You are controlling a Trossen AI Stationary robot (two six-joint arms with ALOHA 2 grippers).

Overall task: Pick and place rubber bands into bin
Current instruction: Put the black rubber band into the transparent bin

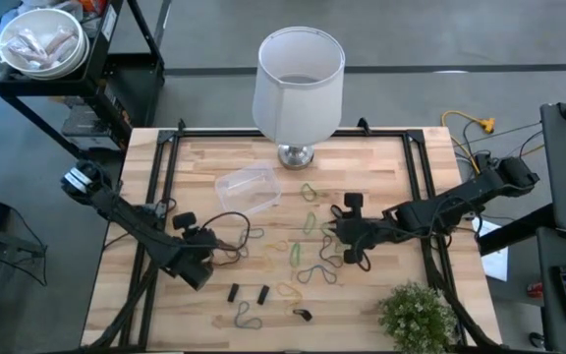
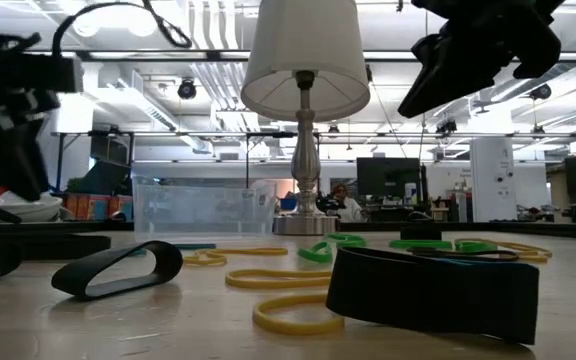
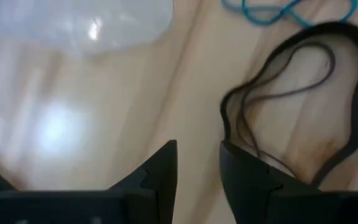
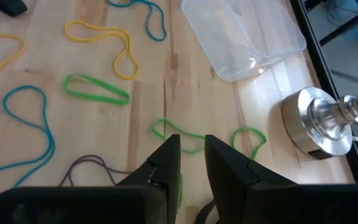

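Though near the bin (image 1: 249,187) — rubber bands (image 1: 308,192) outside it.

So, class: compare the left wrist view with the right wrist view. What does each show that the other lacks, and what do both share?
Only the left wrist view shows the large black band beside the left gripper. Only the right wrist view shows the lamp base, yellow bands and green bands, with the right gripper well above the table. Both show the clear bin, blue bands and the wooden table.

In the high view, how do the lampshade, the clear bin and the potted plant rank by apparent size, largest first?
1. White lampshade, though it stands at the table's far edge.
2. Potted plant.
3. Clear bin.
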